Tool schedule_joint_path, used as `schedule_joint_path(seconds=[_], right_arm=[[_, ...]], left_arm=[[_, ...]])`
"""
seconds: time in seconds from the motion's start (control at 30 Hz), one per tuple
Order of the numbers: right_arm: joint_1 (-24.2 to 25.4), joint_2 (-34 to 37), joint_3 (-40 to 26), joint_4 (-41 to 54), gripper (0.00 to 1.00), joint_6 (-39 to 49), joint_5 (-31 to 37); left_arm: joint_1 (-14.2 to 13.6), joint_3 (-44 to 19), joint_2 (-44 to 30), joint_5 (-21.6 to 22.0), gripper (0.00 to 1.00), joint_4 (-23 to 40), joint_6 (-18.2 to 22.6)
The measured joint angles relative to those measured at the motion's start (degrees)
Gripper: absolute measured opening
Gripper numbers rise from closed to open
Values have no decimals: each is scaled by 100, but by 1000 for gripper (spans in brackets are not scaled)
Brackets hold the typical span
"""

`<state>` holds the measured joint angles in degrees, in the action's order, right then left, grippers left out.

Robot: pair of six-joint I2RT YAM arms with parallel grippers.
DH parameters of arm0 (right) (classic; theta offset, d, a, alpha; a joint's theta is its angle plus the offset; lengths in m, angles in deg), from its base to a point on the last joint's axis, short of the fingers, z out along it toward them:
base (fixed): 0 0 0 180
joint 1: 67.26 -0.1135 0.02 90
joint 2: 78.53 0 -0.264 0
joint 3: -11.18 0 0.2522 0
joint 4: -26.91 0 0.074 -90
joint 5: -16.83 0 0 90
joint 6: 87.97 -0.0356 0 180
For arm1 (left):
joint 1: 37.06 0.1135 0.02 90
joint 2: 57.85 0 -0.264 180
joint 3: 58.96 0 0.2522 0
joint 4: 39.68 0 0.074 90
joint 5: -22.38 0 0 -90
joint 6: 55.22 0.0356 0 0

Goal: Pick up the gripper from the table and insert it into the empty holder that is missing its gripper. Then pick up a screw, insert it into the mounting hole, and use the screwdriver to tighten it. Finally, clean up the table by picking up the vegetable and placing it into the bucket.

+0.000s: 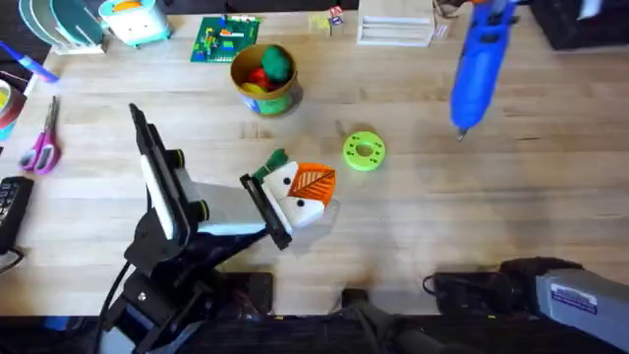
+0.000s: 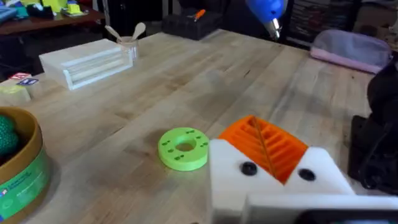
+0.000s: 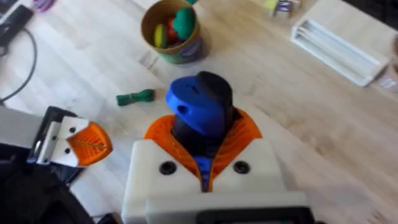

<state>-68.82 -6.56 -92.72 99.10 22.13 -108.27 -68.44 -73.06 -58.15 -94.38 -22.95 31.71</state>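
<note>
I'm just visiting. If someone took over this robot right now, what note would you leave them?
Right gripper: shut on the blue screwdriver, raised off the table.
Left gripper: low, beside the vegetable; grip unclear.
Bucket: farther back, holding other toys.
Left to do: vegetable lies on the table, not yet in the bucket.
Insert and screw steps: cannot confirm.

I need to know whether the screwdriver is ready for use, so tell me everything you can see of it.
The screwdriver is a bright blue, pen-shaped plastic tool with a thin metal tip at its lower end. It is off the table, held high over the far right side and tilted, tip pointing down toward the bare wood. The right gripper is shut on it: the orange ribbed pads clamp the blue body, with a black cap or button at its top. Nothing else touches it.
</note>
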Motion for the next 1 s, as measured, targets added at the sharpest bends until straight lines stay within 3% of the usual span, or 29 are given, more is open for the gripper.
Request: schedule_joint_path(seconds=[0.2, 0.33, 0.47, 0.57, 0.87, 1.0], right_arm=[[-716, 4, 906, -319, 25, -179, -213], [-1107, 6, 1432, -1210, 25, -516, -224], [-1456, 14, 1580, -2307, 25, -880, -220], [-1584, -123, 1580, -2633, 25, -1083, -61], [-1579, -1769, 1670, -2415, 25, -1247, 932], [-1587, -2446, 2503, -3118, 25, -1568, 1061]], left_arm=[[0, -1, -2, 0, 16, 1, 0], [0, 0, -2, 0, 16, 0, 2], [1, 0, -1, 0, 16, 0, 0], [0, 0, 0, 0, 16, 0, 0], [0, 0, -2, 2, 16, 2, 1], [0, -1, -1, 1, 16, 0, 0]])
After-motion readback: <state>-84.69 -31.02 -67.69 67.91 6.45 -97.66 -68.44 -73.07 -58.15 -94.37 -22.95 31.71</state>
